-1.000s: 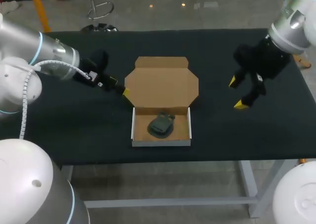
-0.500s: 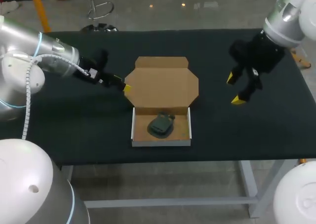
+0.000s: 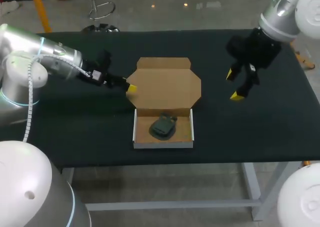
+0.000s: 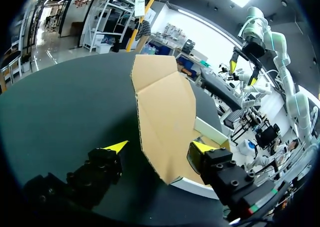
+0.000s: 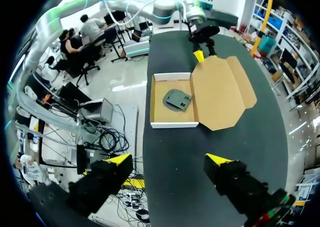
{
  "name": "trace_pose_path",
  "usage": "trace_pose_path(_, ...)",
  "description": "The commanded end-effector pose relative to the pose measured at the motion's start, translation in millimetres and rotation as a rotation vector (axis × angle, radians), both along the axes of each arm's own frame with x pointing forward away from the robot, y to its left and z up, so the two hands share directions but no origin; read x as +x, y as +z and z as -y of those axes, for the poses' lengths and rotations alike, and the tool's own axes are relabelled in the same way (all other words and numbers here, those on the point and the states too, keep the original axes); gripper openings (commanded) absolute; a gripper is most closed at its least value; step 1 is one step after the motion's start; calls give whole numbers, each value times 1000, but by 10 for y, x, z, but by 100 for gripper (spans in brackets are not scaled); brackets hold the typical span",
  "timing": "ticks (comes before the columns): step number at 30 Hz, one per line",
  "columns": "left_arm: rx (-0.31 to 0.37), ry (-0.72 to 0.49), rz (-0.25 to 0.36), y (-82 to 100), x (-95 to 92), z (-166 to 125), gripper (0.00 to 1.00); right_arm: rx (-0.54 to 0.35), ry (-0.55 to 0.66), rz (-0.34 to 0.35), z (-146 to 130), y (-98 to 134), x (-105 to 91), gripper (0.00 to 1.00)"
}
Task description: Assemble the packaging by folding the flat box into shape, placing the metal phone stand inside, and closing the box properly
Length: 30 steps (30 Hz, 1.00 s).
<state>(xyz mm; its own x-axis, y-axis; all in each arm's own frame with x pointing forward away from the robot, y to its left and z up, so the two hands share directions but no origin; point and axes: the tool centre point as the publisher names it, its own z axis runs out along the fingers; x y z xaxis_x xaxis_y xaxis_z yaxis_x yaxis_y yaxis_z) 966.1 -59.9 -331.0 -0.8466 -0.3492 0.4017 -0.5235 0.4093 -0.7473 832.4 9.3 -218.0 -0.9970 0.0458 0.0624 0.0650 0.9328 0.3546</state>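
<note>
The cardboard box tray (image 3: 138,128) sits near the table's front with the dark metal phone stand (image 3: 163,126) lying inside it. Its lid (image 3: 164,89) lies open behind it, with a tuck flap (image 3: 164,63) at the far end. My left gripper (image 3: 127,85) is at the lid's left corner. In the left wrist view the lid (image 4: 165,107) tilts up between the open fingers of the left gripper (image 4: 158,147), with a gap on one side. My right gripper (image 3: 233,85) hangs open above the table's right part, holding nothing. From the right wrist view, tray (image 5: 159,101), stand (image 5: 177,99) and lid (image 5: 220,92) lie ahead of the right gripper (image 5: 169,159).
The black table (image 3: 75,122) carries nothing else. Its front edge (image 3: 165,162) runs close to the tray.
My left gripper has slid right to the lid's left corner and its fingers have narrowed a little. My right arm has drawn back and leftward, still open.
</note>
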Motion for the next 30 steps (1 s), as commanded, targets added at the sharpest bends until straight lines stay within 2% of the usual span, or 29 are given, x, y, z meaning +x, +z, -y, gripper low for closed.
trace_pose_path(1,-31,-38,-13,-41,35,63,80,-5,3,-9,-25,11,60,100)
trace_pose_path(6,-52,-61,-10,-36,5,150,79,-5,7,-11,-48,16,100,100)
trace_pose_path(14,-73,-89,0,-11,-20,237,67,-14,11,-8,-67,65,132,100)
trace_pose_path(15,-77,-94,2,-11,-26,248,60,-15,11,-6,-68,69,135,100)
trace_pose_path(20,-81,-117,24,22,-68,302,60,-20,12,-2,-76,89,147,100)
trace_pose_path(23,-79,-129,42,49,-90,336,53,-23,14,0,-81,103,153,100)
trace_pose_path(30,-89,-155,72,83,-116,374,43,-28,19,7,-99,130,148,100)
